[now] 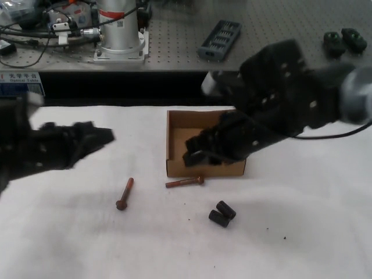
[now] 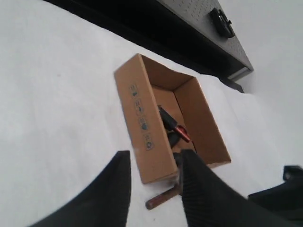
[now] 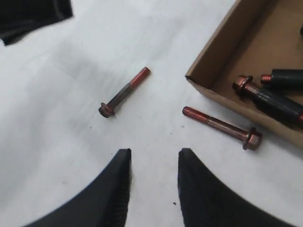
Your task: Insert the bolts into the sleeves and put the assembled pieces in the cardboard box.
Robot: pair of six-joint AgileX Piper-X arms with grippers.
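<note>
Nearest you, low and centre-right in the high view, the two sleeves (image 1: 222,213) lie touching each other on the white cloth (image 1: 302,232). They look short, dark and light, and I judge them apt to roll or skid. Pinch one across its barrel, taking the outer one so you do not nudge its neighbour.

Just beyond, the left bolt (image 1: 124,193) lies left of centre, well apart from the sleeves. The second bolt (image 1: 184,182) lies just beside the front wall of the cardboard box (image 1: 174,168), nearly parallel to it. Both look like stiff metal, likely heavier than the sleeves, with threads at one end and a flanged head at the other. Take hold across the plain shank near the head, leaving the threaded tip free to enter a sleeve. The soft cloth should let the fingers close around the shank.

Your right gripper (image 3: 154,151) hangs over the front of the box with its fingers apart and nothing between them, the second bolt close ahead of it. Your left gripper (image 2: 154,156) sits at the left of the high view, likewise spread and empty, facing the box's corner.

Inside the box lie assembled pieces (image 3: 272,99), bolts already sleeved. There seem to be two, though the box wall cuts off part of them, so I would not swear to the count.
</note>
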